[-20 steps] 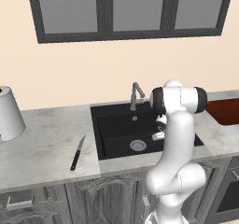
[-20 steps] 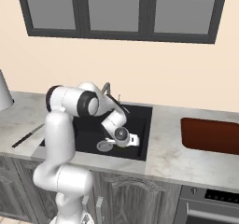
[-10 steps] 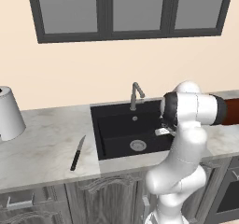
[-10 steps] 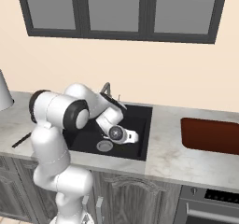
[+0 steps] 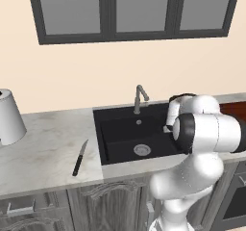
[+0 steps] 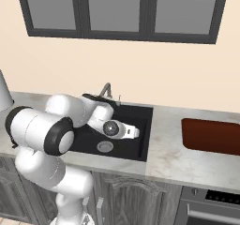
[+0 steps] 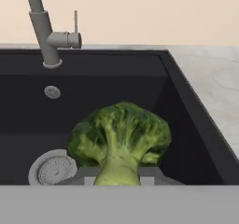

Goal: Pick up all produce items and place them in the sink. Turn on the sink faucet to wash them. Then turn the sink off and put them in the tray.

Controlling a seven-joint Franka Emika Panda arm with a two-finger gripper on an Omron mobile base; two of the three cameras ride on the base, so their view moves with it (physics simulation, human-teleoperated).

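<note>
In the hand view the broccoli (image 7: 119,136) hangs close in front, stem down, with my gripper (image 7: 117,179) shut on the pale stem. It is held above the floor of the black sink (image 7: 116,85), to the right of the round silver drain (image 7: 51,168). The sink faucet (image 7: 44,27) stands at the far rim, top left. In the right base view my gripper (image 6: 131,131) hovers over the right part of the sink (image 6: 146,137), with the faucet (image 6: 107,90) behind it and the reddish-brown tray (image 6: 211,136) on the counter to the right.
A black-handled knife (image 5: 79,158) lies on the counter left of the sink (image 5: 98,129). A white cylinder (image 5: 8,117) stands at the far left. The tray (image 5: 234,109) peeks out behind my arm. My bulky elbow hangs over the counter's front edge.
The arm's elbow has swung out and down toward the cameras. The hand with the broccoli has stayed almost in place over the sink's right side.
</note>
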